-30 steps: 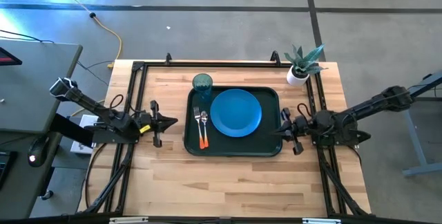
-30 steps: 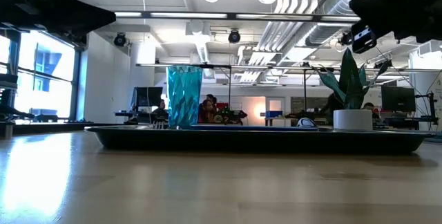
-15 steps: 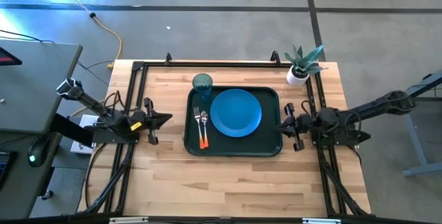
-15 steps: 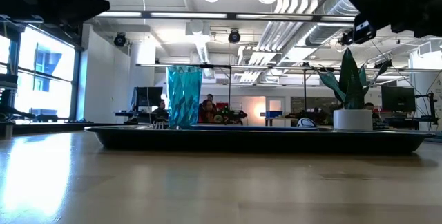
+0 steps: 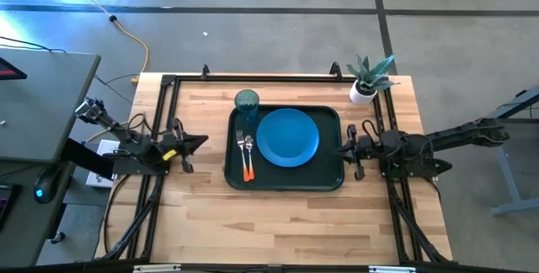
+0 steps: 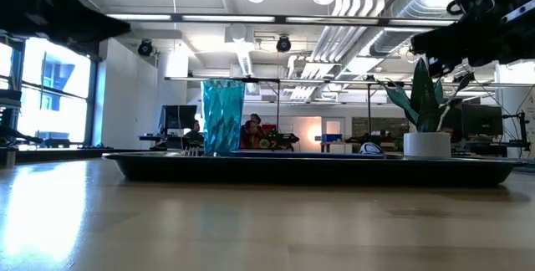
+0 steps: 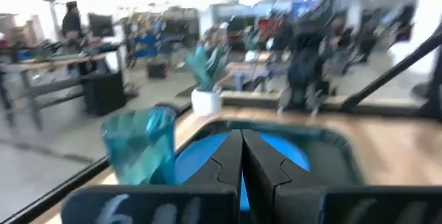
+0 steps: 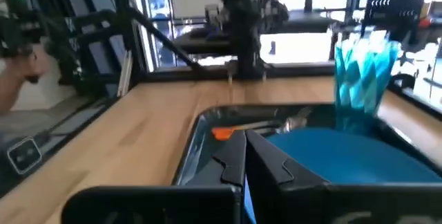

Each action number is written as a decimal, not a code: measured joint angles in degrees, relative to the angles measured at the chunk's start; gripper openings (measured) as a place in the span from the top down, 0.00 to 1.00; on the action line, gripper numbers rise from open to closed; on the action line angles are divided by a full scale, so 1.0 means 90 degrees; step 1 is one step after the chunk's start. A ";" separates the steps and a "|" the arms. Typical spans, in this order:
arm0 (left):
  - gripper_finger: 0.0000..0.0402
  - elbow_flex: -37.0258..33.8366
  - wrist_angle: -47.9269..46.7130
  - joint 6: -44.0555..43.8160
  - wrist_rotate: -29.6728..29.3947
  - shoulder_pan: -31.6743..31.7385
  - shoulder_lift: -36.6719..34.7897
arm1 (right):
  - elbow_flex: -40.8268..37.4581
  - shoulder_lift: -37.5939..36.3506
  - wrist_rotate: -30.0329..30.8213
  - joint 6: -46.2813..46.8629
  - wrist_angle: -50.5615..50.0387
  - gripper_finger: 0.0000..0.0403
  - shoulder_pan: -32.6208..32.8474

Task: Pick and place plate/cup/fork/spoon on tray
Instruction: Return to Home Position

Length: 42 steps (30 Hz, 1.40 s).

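Observation:
The dark green tray (image 5: 330, 117) lies in the middle of the table. On it rest the blue plate (image 5: 287, 136), the fork (image 5: 240, 148) and the spoon (image 5: 248, 151) side by side at its left part, and the teal cup (image 5: 246, 100) standing upright at its far left corner. My left gripper (image 5: 202, 141) is shut and empty, left of the tray. My right gripper (image 5: 344, 151) is shut and empty at the tray's right rim. The cup also shows in the low view (image 6: 222, 117).
A white pot with a green plant (image 5: 366, 79) stands at the table's far right corner. A black frame (image 5: 168, 83) runs along the table's left, far and right edges. Bare wood lies between the tray and the near edge.
My left gripper has drawn back toward the table's left edge, away from the tray. My right arm has stretched out lower and flatter, its gripper staying near the tray's right rim. The things on the tray have not moved.

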 joint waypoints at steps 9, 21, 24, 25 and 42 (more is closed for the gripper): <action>1.00 0.0031 0.0078 0.1318 -0.0743 -0.1141 -0.1029 | -0.0002 -0.0331 -0.1228 0.0386 -0.0227 1.00 -0.0501; 1.00 0.0002 0.0145 0.1724 -0.0226 -0.1723 -0.1023 | -0.0005 -0.1038 -0.1732 0.0288 -0.0948 1.00 -0.0444; 1.00 0.0000 0.0020 0.1692 -0.0161 -0.1539 -0.1025 | -0.0005 -0.1233 -0.1416 0.0122 -0.1230 1.00 -0.0484; 1.00 0.0000 0.0026 0.1694 -0.0136 -0.1464 -0.1026 | -0.0005 -0.1303 -0.1281 0.0040 -0.1243 1.00 -0.0521; 1.00 0.0002 0.0173 0.1504 -0.1346 -0.1721 -0.1026 | -0.0007 -0.2830 -0.2450 -0.0032 -0.2068 1.00 -0.1704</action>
